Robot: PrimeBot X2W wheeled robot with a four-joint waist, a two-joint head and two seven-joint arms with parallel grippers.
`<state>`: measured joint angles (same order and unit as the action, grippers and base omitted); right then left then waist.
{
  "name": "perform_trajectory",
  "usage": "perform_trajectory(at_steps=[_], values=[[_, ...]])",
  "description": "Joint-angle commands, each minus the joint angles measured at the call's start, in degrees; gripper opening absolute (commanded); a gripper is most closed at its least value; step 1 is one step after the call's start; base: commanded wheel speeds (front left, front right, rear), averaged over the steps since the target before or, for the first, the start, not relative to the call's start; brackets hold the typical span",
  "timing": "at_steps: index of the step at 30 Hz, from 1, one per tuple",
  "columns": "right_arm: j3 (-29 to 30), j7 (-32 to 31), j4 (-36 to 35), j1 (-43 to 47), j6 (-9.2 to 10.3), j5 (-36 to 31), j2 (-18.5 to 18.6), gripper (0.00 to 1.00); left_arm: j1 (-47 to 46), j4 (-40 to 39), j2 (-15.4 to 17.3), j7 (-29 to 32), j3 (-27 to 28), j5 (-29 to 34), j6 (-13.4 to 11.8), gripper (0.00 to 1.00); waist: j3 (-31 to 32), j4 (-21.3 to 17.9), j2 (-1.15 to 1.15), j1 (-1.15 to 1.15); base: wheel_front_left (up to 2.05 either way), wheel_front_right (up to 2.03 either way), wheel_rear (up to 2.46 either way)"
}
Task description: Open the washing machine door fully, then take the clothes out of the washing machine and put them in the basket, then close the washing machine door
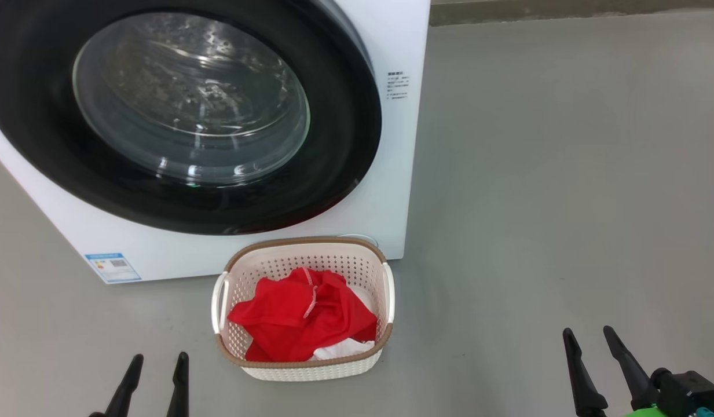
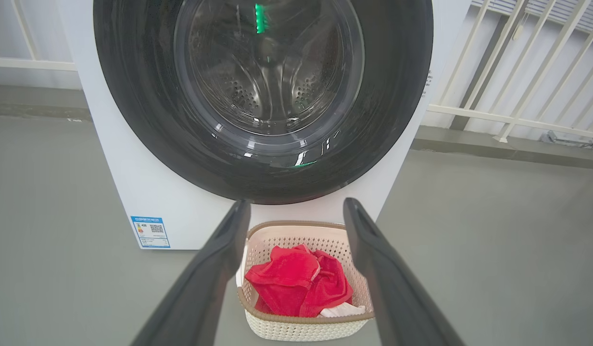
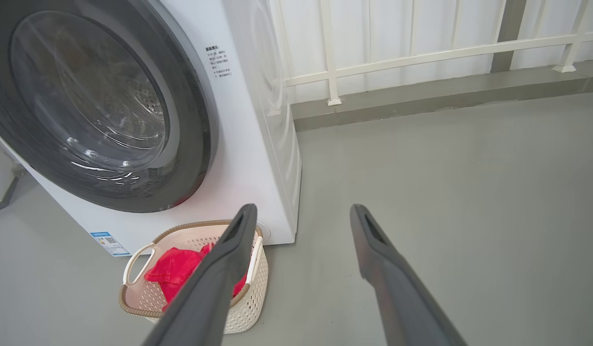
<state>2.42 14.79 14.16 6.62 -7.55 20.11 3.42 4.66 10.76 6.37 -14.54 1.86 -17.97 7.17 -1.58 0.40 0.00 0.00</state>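
Left tool [image 1: 160, 358]: fingers apart, nothing held, on the near side of the basket [image 1: 310, 373] and to its left; right tool [image 1: 588, 331]: fingers apart, nothing held, well off to the basket's right. The clothes [image 1: 301, 315], red with a little white, lie bunched inside the basket; the washing machine [image 1: 394, 174] stands just behind the basket; the washing machine door [image 1: 44, 145] sits closed against its front, above the basket; blue label [image 1: 112, 267] behind the basket, to its left.
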Motion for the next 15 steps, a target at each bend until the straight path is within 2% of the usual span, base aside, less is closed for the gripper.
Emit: perform_trajectory(at_steps=[1,15], values=[[-1.09,0.21,-1.52,-0.85,0.06,-0.3,0.93,1.0,-0.82,-1.6,0.88,-0.46,2.15,0.2,0.32,1.0,0.01,-0.24,0.0,0.0,0.0,0.0,0.0],[-0.66,0.21,-1.78,-1.47,0.06,-0.29,0.44,1.0,-1.74,-1.22,0.65,-0.46,1.81,-0.21,0.32,1.0,-0.65,0.17,0.0,0.0,0.0,0.0,0.0]])
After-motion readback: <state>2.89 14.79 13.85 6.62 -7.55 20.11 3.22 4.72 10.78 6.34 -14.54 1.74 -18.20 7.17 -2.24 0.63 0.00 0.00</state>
